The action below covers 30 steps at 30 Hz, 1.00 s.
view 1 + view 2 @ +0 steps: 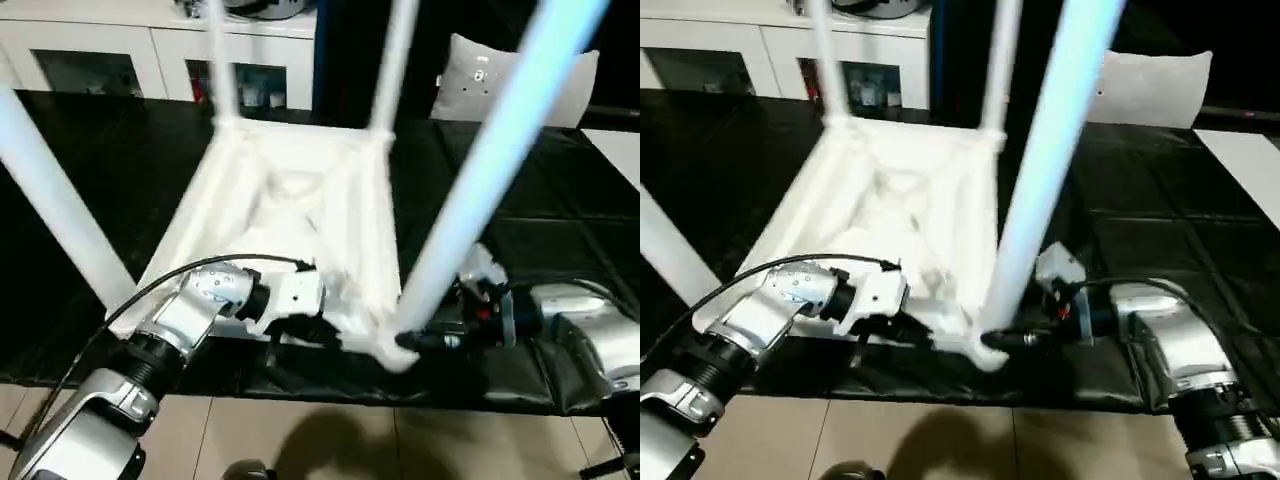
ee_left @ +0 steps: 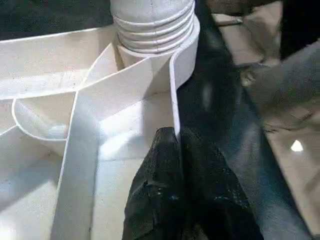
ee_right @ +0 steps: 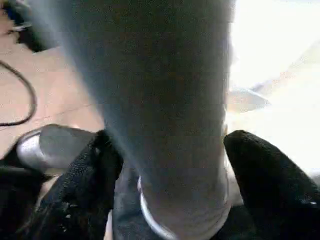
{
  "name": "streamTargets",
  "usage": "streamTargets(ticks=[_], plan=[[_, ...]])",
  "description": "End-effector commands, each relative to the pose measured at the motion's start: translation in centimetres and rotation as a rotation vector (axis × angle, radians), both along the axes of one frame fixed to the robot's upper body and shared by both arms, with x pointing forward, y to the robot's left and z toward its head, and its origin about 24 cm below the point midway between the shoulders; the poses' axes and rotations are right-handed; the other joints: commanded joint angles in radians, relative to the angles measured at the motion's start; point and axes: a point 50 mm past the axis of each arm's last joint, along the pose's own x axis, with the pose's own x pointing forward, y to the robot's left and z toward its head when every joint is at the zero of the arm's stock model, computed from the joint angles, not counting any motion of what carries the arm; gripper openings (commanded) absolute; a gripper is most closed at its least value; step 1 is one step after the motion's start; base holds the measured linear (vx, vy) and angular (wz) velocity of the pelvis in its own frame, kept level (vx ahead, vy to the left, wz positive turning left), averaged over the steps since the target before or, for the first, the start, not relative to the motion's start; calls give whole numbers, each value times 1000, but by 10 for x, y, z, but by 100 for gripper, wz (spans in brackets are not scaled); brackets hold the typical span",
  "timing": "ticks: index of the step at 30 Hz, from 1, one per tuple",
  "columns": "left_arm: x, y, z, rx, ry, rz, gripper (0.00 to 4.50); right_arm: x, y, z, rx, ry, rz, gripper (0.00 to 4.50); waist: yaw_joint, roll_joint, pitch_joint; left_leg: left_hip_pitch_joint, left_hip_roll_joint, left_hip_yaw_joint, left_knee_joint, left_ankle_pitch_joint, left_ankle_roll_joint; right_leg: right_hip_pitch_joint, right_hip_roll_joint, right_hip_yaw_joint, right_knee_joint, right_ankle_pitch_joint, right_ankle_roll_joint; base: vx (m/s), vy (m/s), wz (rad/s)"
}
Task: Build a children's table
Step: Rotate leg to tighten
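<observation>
Four upright legs fence the tabletop.

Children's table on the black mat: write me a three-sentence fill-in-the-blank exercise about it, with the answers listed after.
1. The tabletop lies with its ribbed underside facing ____.
2. The number of legs standing in its corner sockets is ____.
3. The right gripper has its two black fingers on either side of the near right leg, down at its ____.

Missing words: up; four; base

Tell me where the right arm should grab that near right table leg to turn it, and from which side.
Grip the near right leg low, just above its corner socket, from the robot's right side. The tube is widest there and stands steeply out of the upturned tabletop, and the right gripper already has its fingers either side of that base.
</observation>
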Motion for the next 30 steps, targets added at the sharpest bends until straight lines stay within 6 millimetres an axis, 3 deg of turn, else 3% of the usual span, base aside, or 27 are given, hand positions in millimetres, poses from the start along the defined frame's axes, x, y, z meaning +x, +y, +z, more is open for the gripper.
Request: streamTargets(ticks=[1, 13, 14, 16, 18, 19, 20, 21, 24, 25, 28, 29, 30], plan=[[-7, -10, -1, 52, -7, -125, 0, 1, 1, 3, 15, 17, 24, 311, -7, -11, -68, 18, 85, -36, -67, -164, 50, 37, -122, 72, -75, -375, -113, 0, 0, 0], [-3, -2, 0, 25, 41, -62, 0, -6, 5, 4, 102, 113, 57, 232, -7, -10, -69, 17, 84, -37, -67, -161, 43, 38, -121, 71, -75, -370, -112, 0, 0, 0], [-1, -3, 0, 0, 54, -5, 0, -6, 9, 5, 130, 114, 29, 230, -7, -5, -69, 17, 84, -37, -67, -163, 40, 38, -122, 71, -75, -376, -113, 0, 0, 0], [3, -5, 0, -15, 66, 84, 0, -4, 14, 5, 143, 114, -32, 228, -7, -6, -68, 17, 85, -39, -68, -164, 35, 38, -123, 71, -76, -377, -115, 0, 0, 0], [8, -10, 0, -66, 81, 208, 0, 6, 21, -2, 101, 76, -182, 225, -16, -9, -64, 19, 81, -38, -69, -189, 25, 35, -122, 69, -82, -426, -106, 0, 0, 0], [12, -13, 1, -92, 83, 281, 0, 14, 26, -6, 73, 57, -298, 225, -29, -10, -58, 25, 73, -42, -68, -224, 6, 31, -125, 62, -97, -523, -81, 0, 0, 0], [12, -13, 1, -92, 83, 281, 0, 14, 26, -6, 73, 57, -298, 225, -36, -10, -56, 25, 71, -43, -68, -234, 1, 31, -124, 59, -103, -559, -69, 0, 0, 0], [14, -15, 1, -97, 82, 309, 0, 18, 27, -7, 66, 58, -351, 223, -45, -13, -58, 17, 66, -47, -67, -234, -2, 41, -126, 53, -107, -594, -40, 0, 0, 0], [21, -21, 2, -113, 74, 423, 0, 29, 32, -14, 22, 62, -526, 217, -68, -11, -61, 19, 70, -49, -69, -227, -3, 35, -121, 55, -106, -556, -45, 0, 0, 0], [26, -29, 2, -131, 66, 510, 0, 37, 36, -17, -6, 63, -660, 214, -87, -13, -61, 13, 69, -50, -69, -228, -6, 35, -120, 54, -101, -530, -62, 0, 0, 0], [30, -44, 4, -159, 66, 609, 0, 48, 40, -21, -43, 43, -843, 212, -97, -14, -63, 18, 64, -46, -64, -211, 1, 31, -120, 59, -103, -513, -73, 0, 0, 0], [32, -50, 4, -171, 62, 645, 0, 51, 43, -21, -39, 25, -873, 212, -95, -7, -64, 20, 62, -43, -63, -200, 10, 31, -119, 61, -103, -503, -72, 0, 0, 0], [33, -55, 4, -171, 55, 663, 0, 52, 46, -20, -12, 14, -880, 212, -96, -8, -65, 20, 65, -42, -63, -197, 13, 29, -117, 62, -103, -483, -76, 0, 0, 0]])
